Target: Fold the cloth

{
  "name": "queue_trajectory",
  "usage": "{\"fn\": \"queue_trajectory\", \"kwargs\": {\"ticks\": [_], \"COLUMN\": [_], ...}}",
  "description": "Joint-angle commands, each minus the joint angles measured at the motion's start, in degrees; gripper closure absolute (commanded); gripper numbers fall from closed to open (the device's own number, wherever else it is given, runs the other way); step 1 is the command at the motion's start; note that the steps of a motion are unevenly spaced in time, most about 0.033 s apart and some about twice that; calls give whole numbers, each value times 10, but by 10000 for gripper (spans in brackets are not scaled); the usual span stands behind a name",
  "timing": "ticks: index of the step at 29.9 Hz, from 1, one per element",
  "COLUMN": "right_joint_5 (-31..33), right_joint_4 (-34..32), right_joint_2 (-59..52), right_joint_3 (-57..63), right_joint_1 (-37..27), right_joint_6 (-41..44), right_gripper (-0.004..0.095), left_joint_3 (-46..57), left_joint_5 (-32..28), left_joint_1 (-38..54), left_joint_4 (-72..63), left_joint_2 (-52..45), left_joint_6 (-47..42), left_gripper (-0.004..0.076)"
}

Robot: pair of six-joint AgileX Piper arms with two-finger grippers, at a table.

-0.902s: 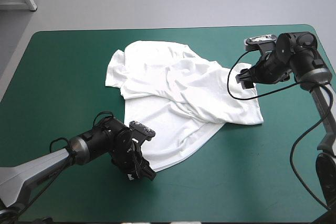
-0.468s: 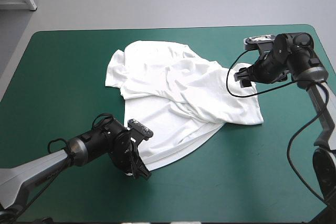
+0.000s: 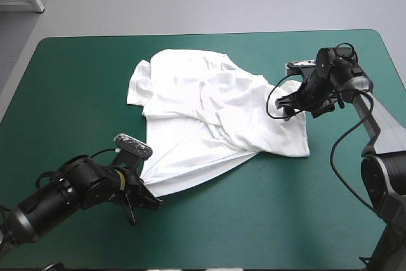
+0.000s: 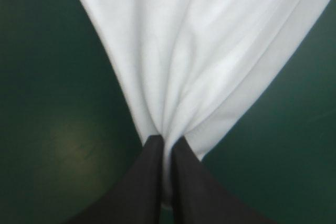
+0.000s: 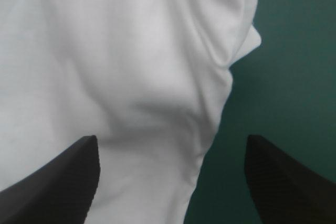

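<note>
One hem corner of the T-shirt [image 3: 209, 112], rumpled mid-frame on the teal-green surface [image 3: 76, 80], is clamped in the left tool [image 3: 144, 190] at lower left; the right tool [image 3: 288, 107], jaws apart, hovers over the right edge. It should probably pinch there before pulling taut.

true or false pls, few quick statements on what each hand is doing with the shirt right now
1. The left hand is shut on the near edge of the T-shirt. True.
2. The right hand is shut on the T-shirt. False: its fingers stand wide apart above the shirt's right edge, gripping nothing.
3. The T-shirt is a neat folded bundle. False: it lies spread out and wrinkled on the teal-green cover.
4. The cloth gathers into pleats that run toward the left hand. True.
</note>
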Motion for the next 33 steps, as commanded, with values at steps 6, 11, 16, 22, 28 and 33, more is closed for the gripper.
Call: {"fn": "queue_trajectory", "kwargs": {"ticks": [6, 11, 16, 22, 28, 33], "right_joint_5": [-6, -6, -6, -8, -6, -7], "right_joint_4": [70, 80, 77, 75, 78, 82], "right_joint_2": [9, 9, -8, -61, -101, -122], "right_joint_3": [-12, -12, -20, -96, -251, -407], "right_joint_1": [-5, -4, -5, -5, -5, -5], "right_joint_6": [-24, -41, -60, -63, -50, -29], "right_gripper": [624, 920, 925, 925, 925, 925], "left_joint_3": [-15, -15, -19, -94, -254, -418], "left_joint_5": [21, -16, -34, -3, 0, 1], "left_joint_1": [-2, -2, -2, -2, -2, -2], "left_joint_4": [29, 38, 123, 255, 372, 411], "left_joint_2": [-33, -33, -33, -33, -32, -20], "left_joint_6": [-36, -38, -78, -102, -94, -23], "left_gripper": [704, 704, 704, 704, 704, 704]}}
